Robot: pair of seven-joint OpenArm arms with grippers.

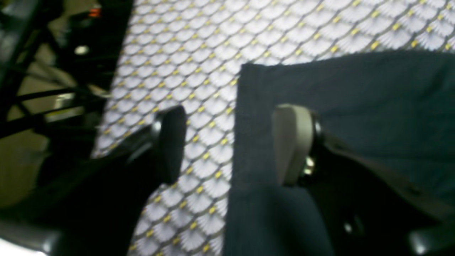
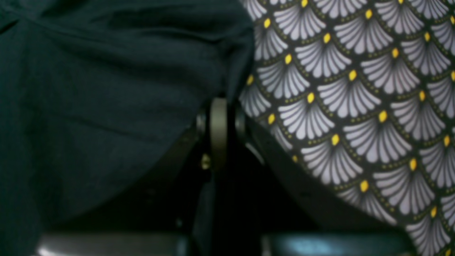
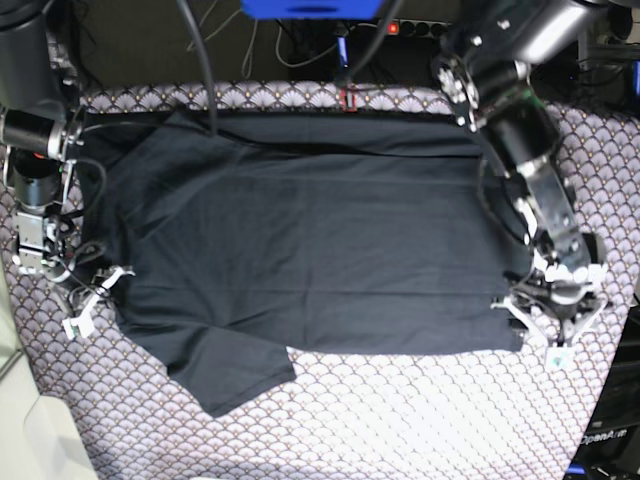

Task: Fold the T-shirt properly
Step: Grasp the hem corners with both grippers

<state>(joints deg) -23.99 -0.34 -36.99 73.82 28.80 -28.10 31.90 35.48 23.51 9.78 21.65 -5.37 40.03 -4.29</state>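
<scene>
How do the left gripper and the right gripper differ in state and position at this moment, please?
The left gripper stands open, one finger over the T-shirt corner, the other over the patterned cloth; the right gripper is shut, with the shirt's edge at its fingers. In the base view the left one sits at the shirt's hem corner, the right one at the sleeve side. Both sit low at the shirt's near edge.

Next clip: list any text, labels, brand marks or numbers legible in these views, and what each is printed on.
"OpenArm": pale lettering on the dark panel at the lower right corner of the base view; small, so the reading is tentative and its end is unclear.
T-shirt: no print or readable tag visible.
Patterned cloth: scallop motif only, no words.
Both wrist views: no text.
</scene>
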